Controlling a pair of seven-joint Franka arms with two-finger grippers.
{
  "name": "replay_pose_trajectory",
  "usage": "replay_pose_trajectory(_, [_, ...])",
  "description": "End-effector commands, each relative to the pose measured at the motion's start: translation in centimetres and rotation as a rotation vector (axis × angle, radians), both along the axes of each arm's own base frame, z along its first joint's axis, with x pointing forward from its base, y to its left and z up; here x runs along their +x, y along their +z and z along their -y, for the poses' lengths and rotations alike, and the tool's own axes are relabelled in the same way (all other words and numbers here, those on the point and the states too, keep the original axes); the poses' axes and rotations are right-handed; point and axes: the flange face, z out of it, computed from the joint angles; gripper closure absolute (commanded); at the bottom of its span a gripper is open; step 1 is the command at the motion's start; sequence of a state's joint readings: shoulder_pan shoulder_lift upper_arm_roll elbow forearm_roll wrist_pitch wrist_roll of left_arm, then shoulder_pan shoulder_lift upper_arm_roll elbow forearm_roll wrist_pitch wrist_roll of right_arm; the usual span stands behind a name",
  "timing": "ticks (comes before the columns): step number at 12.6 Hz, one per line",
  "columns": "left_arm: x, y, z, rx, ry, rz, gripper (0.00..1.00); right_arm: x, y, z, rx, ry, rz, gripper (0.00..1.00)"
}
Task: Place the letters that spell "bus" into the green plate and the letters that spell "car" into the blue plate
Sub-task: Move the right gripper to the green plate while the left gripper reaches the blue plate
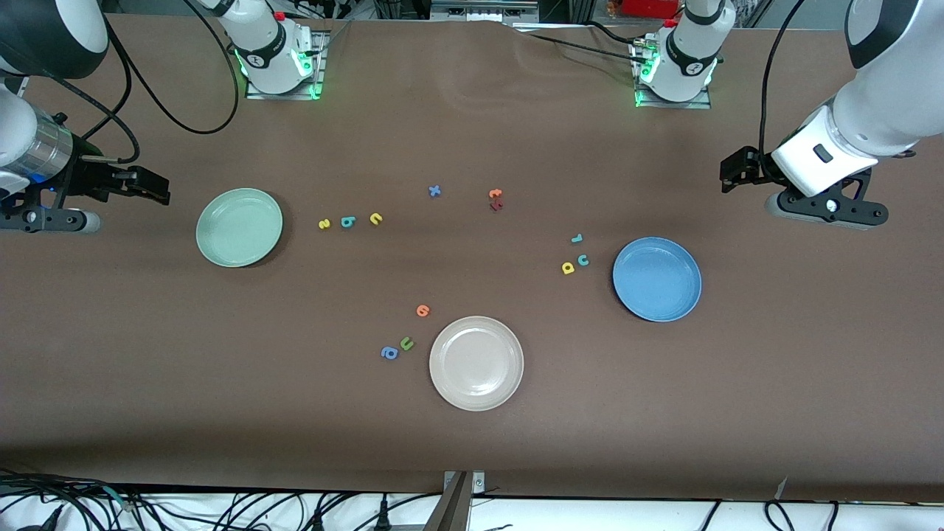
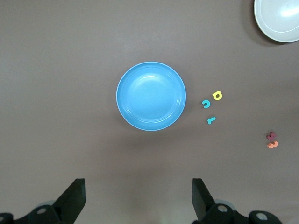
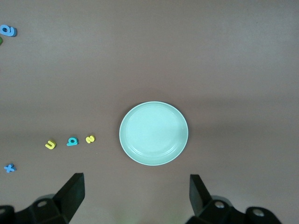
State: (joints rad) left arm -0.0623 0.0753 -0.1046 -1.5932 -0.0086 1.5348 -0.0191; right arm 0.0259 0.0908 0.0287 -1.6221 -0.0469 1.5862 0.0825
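Observation:
The green plate point(image 1: 239, 226) point(image 3: 153, 133) lies toward the right arm's end. Beside it stand a yellow s point(image 1: 324, 223) point(image 3: 90, 139), a teal b point(image 1: 348, 221) point(image 3: 72, 141) and a yellow u point(image 1: 376, 218) point(image 3: 50, 144) in a row. The blue plate point(image 1: 656, 279) point(image 2: 151, 96) lies toward the left arm's end, with a teal r point(image 1: 577, 238) point(image 2: 211, 120), a teal c point(image 1: 582, 259) point(image 2: 205, 103) and a yellow a point(image 1: 568, 268) point(image 2: 217, 95) beside it. My right gripper point(image 1: 151, 188) point(image 3: 136, 193) hangs open over bare table beside the green plate. My left gripper point(image 1: 730, 171) point(image 2: 138, 196) hangs open and empty over bare table beside the blue plate.
A beige plate point(image 1: 476, 363) point(image 2: 280, 18) lies nearest the front camera, with an orange letter point(image 1: 422, 310), an olive u point(image 1: 406, 343) and a blue a point(image 1: 389, 353) beside it. A blue x point(image 1: 434, 191) and an orange and a dark red letter point(image 1: 495, 200) lie mid-table.

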Motion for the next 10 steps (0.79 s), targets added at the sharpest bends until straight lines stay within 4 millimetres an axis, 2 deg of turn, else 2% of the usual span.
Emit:
replay_pose_trajectory(1, [0.4, 0.3, 0.3, 0.005, -0.021, 0.000, 0.00, -0.9, 0.4, -0.1, -0.007, -0.014, 0.007, 0.01])
replay_pose_trajectory(2, [0.3, 0.0, 1.2, 0.007, -0.037, -0.007, 0.00, -1.0, 0.4, -0.3, -0.009, -0.032, 0.006, 0.01])
replay_pose_trajectory(3, [0.2, -0.1, 1.6, 0.007, -0.043, -0.009, 0.00, -1.1, 0.3, -2.1, -0.011, -0.035, 0.004, 0.01])
replay_pose_trajectory(4, [0.4, -0.4, 1.8, 0.008, -0.043, -0.012, 0.00, -1.2, 0.3, -2.9, -0.015, -0.053, 0.004, 0.01])
replay_pose_trajectory(6, [1.1, -1.9, 3.2, 0.000, -0.061, -0.018, 0.00, -1.7, -0.3, -6.0, -0.020, -0.107, 0.000, 0.01])
replay_pose_trajectory(8, [2.5, -4.7, 4.2, -0.045, -0.046, -0.028, 0.00, -2.0, -1.7, -9.0, -0.024, -0.120, -0.005, 0.01])
replay_pose_trajectory(9, [3.3, -6.1, 4.4, -0.050, -0.042, -0.023, 0.00, -2.2, -2.8, -9.9, -0.023, -0.119, -0.007, 0.01])
replay_pose_trajectory(10, [3.8, -7.7, 5.7, -0.055, -0.041, -0.029, 0.00, -2.7, -4.7, -10.8, -0.015, -0.105, -0.025, 0.02])
